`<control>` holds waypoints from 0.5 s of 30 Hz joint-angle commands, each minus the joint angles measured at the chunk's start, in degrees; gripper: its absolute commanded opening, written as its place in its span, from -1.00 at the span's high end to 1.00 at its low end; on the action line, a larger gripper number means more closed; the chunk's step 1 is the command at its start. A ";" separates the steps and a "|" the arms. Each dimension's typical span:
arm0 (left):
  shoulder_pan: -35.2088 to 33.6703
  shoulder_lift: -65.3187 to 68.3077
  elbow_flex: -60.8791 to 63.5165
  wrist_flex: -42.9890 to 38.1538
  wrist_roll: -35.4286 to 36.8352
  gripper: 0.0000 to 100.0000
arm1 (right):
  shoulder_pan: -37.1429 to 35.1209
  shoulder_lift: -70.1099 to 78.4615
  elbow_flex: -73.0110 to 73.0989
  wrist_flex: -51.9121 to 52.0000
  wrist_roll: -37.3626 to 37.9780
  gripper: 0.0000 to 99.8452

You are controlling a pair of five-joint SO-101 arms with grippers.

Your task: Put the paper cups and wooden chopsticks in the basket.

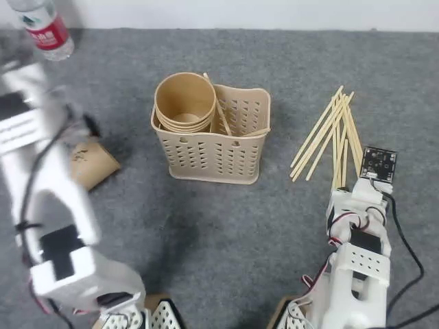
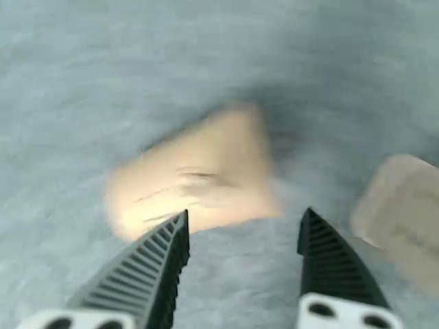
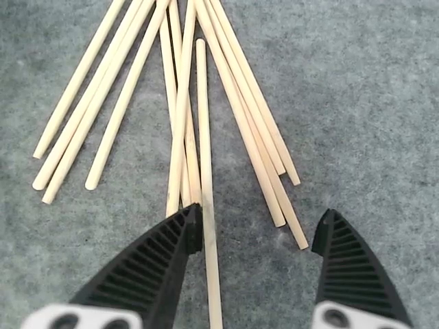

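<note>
The left pincer (image 2: 245,215) gapes wide and empty above a paper cup (image 2: 195,181) lying on its side on the grey worktop (image 1: 206,240); the right pincer (image 3: 262,214), also wide open and empty, hangs over the loose chopsticks (image 3: 185,103), one running under a finger; between the arms stands the basket (image 1: 212,156), holding stacked cups (image 1: 184,103) and two chopsticks; a bottle (image 1: 44,29) sits at the far corner.

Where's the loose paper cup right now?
High view: the loose paper cup lies on its side, left of the basket. In the left wrist view it sits just ahead of the open left gripper.
</note>
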 commanded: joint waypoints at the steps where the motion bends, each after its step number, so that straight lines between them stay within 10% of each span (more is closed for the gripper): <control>1: 10.73 0.35 -7.34 -0.18 4.04 0.48 | -0.22 -0.57 -0.44 -1.10 -0.62 0.47; 15: 8.44 27.69 -16.57 -6.95 4.04 0.54 | -0.13 -0.66 -0.44 -1.19 -0.62 0.47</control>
